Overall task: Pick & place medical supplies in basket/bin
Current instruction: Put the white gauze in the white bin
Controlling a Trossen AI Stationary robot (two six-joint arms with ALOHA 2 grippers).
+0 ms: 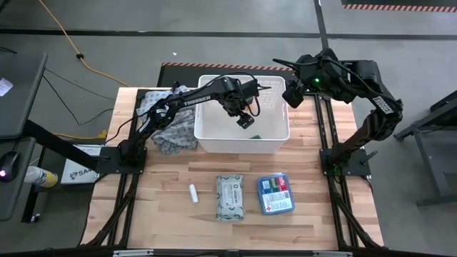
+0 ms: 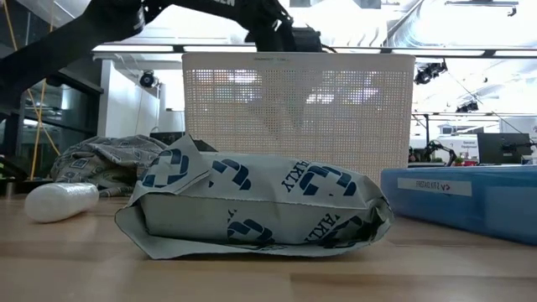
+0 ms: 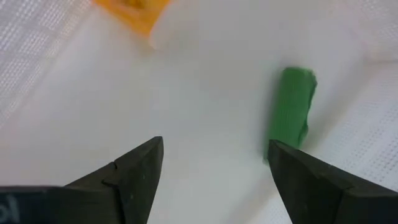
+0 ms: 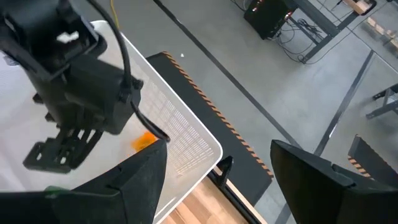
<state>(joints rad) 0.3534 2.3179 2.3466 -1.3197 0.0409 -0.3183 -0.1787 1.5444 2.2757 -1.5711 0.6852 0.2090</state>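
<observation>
2 arms in view. Left arm reaches across from the table's left edge, its left gripper (image 1: 246, 118) pointing down inside the white basket (image 1: 209, 140), fingers spread and empty. Green tube (image 3: 292, 106) lies on the basket floor just beside one fingertip; orange bottle (image 3: 134, 14) lies further in. Right arm is folded at the basket's far right corner, right gripper (image 4: 217, 171) parted, holding nothing. White tube (image 1: 193, 192), wipes pack (image 1: 230, 197) and blue box (image 1: 275, 193) lie on the table (image 1: 171, 221) in front of the basket. Cloth heap (image 1: 166, 118) sits left of the basket.
</observation>
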